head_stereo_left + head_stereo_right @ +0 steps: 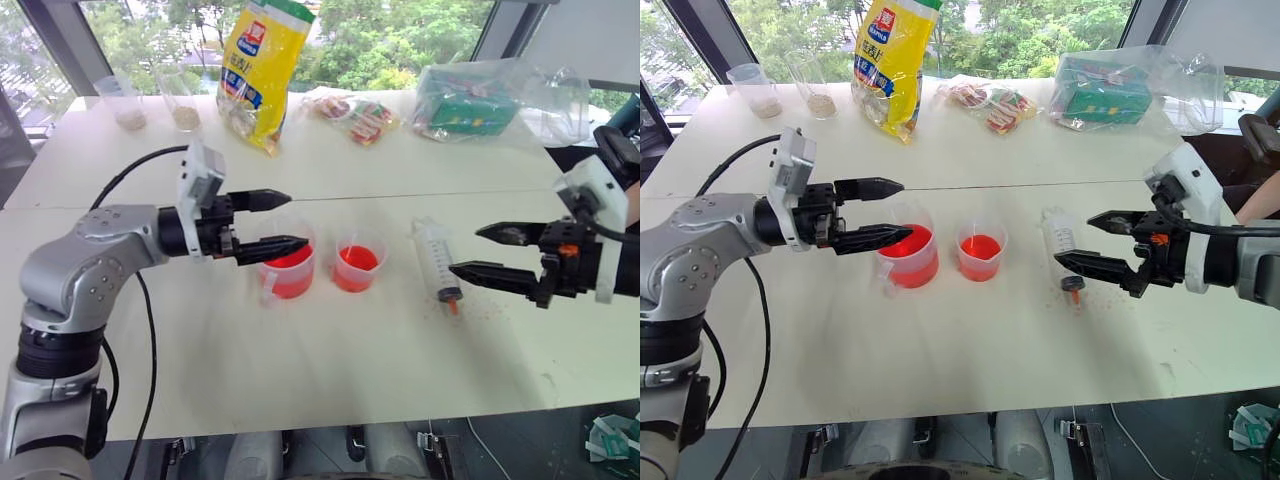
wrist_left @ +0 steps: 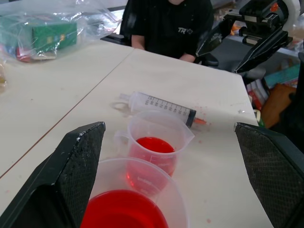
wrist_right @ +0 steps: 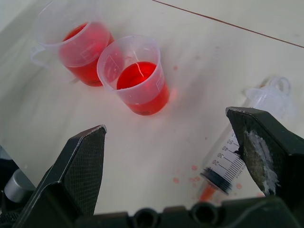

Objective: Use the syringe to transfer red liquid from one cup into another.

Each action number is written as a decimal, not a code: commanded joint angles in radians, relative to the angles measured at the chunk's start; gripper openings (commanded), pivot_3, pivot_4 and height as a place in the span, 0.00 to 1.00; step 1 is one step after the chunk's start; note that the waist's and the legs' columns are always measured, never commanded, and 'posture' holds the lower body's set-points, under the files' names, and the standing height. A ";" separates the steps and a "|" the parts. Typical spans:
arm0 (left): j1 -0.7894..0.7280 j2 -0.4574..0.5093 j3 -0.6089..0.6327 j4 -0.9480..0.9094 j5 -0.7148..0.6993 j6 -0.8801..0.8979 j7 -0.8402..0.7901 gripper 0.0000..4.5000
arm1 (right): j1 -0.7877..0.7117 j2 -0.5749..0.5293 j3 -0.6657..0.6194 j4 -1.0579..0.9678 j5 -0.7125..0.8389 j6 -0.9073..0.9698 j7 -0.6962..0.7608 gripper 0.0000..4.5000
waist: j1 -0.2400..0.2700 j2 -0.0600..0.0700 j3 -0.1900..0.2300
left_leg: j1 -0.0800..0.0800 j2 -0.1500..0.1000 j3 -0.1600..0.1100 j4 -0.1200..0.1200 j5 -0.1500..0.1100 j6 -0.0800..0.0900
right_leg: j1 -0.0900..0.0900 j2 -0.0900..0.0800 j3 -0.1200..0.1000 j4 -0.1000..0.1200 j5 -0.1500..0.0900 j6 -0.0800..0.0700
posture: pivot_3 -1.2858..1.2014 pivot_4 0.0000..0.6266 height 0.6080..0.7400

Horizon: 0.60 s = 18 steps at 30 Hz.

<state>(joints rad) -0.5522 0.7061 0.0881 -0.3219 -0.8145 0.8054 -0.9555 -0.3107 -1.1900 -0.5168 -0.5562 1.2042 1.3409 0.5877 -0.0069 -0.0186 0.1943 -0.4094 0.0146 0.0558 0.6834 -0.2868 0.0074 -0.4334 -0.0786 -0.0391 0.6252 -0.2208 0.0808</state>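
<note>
Handled cup (image 1: 288, 270) and small cup (image 1: 359, 266) both part-filled with red liquid (image 3: 137, 76), syringe (image 1: 436, 257) lying empty on surface (image 1: 350, 360), left gripper (image 1: 285, 222) and right gripper (image 1: 480, 251) fingers wide, holding nothing

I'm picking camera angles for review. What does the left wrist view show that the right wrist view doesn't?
Left wrist view alone: a seated person in a black shirt, the green box in a plastic bag, and the right gripper, open. Both: red drops on the table by the syringe tip, the syringe lying flat, the handled cup and the smaller cup, each holding red liquid.
</note>
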 commanded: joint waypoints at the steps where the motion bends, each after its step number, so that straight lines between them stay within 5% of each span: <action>1: -0.004 -0.009 -0.003 -0.012 0.008 -0.024 0.003 1.00 | 0.002 -0.022 -0.037 0.005 0.008 -0.011 0.009 0.98 | 0.000 0.000 0.000 | 0.000 0.000 0.000 0.000 0.000 0.000 | 0.000 0.000 0.000 0.000 0.000 0.000 | 0.52 0.24 1.00; 18: -0.043 -0.025 -0.006 0.014 0.008 -0.032 -0.005 1.00 | -0.076 -0.004 0.055 0.099 -0.009 0.041 -0.149 0.98 | 0.000 0.000 0.000 | 0.000 0.000 0.000 0.000 0.000 0.000 | 0.000 0.000 0.000 0.000 0.000 0.000 | 0.52 0.24 1.00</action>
<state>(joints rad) -0.5716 0.6850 0.0781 -0.3041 -0.8136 0.7955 -0.9588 -0.3619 -1.1948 -0.4738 -0.4773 1.2001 1.3723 0.4647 -0.0072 -0.0187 0.1942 -0.4091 0.0146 0.0561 0.6836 -0.2868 0.0074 -0.4330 -0.0785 -0.0389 0.6253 -0.2209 0.0806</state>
